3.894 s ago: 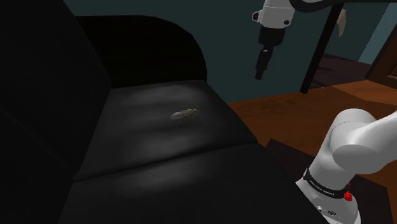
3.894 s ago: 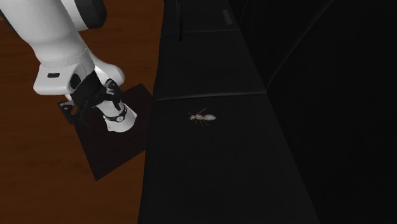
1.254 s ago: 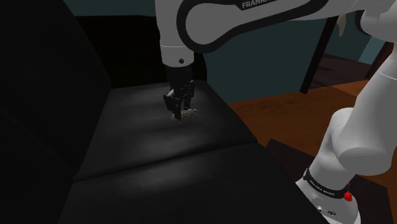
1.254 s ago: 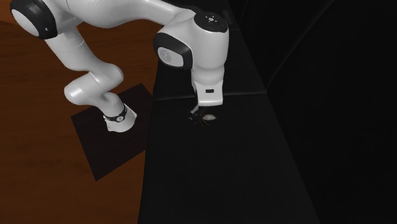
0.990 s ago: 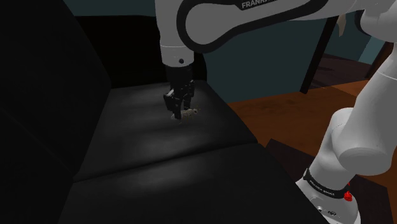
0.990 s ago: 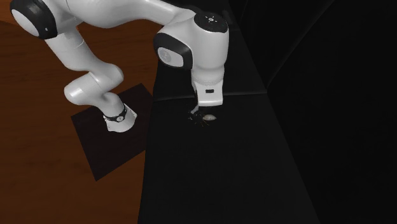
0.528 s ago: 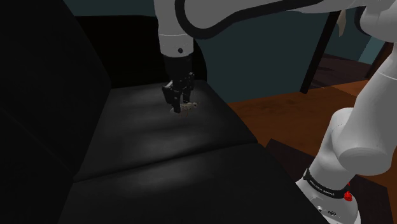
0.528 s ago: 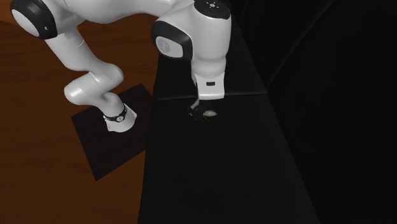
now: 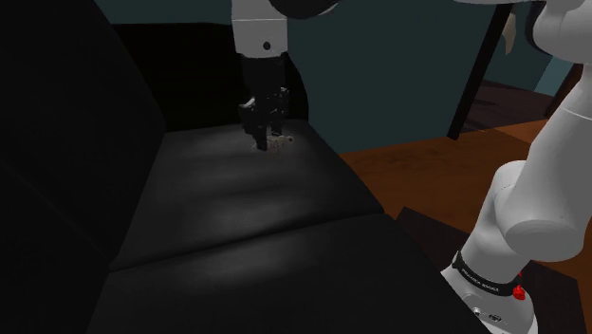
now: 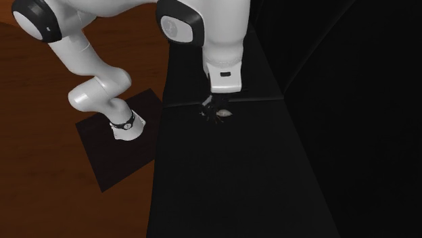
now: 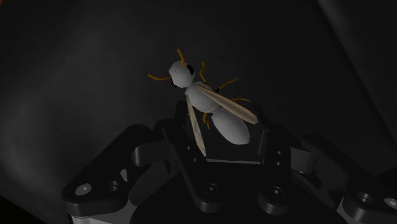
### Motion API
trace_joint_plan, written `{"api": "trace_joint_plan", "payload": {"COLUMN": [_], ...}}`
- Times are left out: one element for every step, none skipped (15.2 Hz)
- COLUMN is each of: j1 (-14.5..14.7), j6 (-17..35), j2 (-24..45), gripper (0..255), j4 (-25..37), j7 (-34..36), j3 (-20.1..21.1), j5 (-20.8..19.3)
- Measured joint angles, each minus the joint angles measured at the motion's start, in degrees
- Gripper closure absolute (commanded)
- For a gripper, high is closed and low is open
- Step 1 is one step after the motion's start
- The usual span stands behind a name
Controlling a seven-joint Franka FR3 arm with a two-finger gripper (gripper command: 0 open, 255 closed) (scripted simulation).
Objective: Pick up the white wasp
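While two jaws clasp it: one white wasp point(image 11: 215, 109), one sofa point(image 9: 237, 218).

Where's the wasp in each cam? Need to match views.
Shoulder view: wasp at upper centre, at the tips of the gripper, over the black sofa seat.
Second exterior view: wasp just above centre, by the cushion seam.
Wrist view: wasp central, clasped between the fingers.
Shared landmark: the black gripper holding it.
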Motion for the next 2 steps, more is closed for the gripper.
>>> {"api": "trace_joint_plan", "payload": {"j1": [0.0, 0.0], "j6": [-0.7, -1.1], "j2": [0.1, 0.0], "gripper": [255, 255], "j4": [0.8, 1.2], "j7": [0.0, 0.0], "j3": [0.0, 0.0], "j5": [0.0, 0.0]}}
